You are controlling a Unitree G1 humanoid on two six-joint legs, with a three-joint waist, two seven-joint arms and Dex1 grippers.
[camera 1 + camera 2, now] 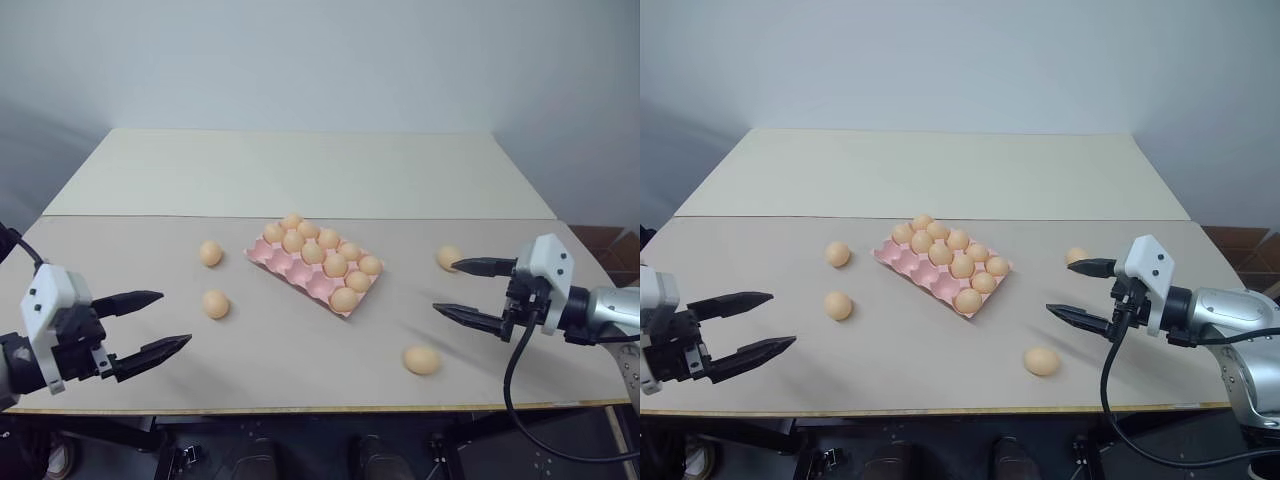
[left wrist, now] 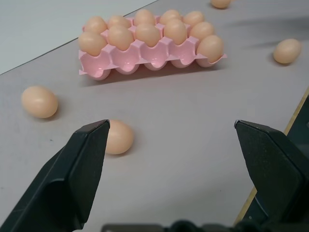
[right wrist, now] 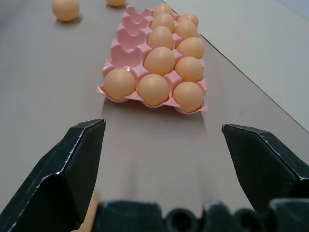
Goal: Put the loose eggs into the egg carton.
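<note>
The pink egg carton [image 1: 293, 267] lies at the table's middle, most cups filled with tan eggs; the row of cups on its near-left side is bare but for an egg at its right end. Several loose eggs lie around it: two to its left [image 1: 210, 253] [image 1: 216, 304], one to its right [image 1: 448, 258] and one near the front edge [image 1: 422, 360]. My left gripper [image 1: 176, 318] hovers open at the front left, short of the nearer left egg [image 2: 118, 137]. On the right my right gripper [image 1: 444, 287] is open and empty, its upper finger just beside the right egg, facing the carton [image 3: 123, 46].
The work surface is a grey-beige tabletop with its front edge [image 1: 300, 408] close to me. A cream second table [image 1: 300, 170] adjoins it at the back, against a pale wall. A black cable [image 1: 510, 385] hangs from my right wrist past the front edge.
</note>
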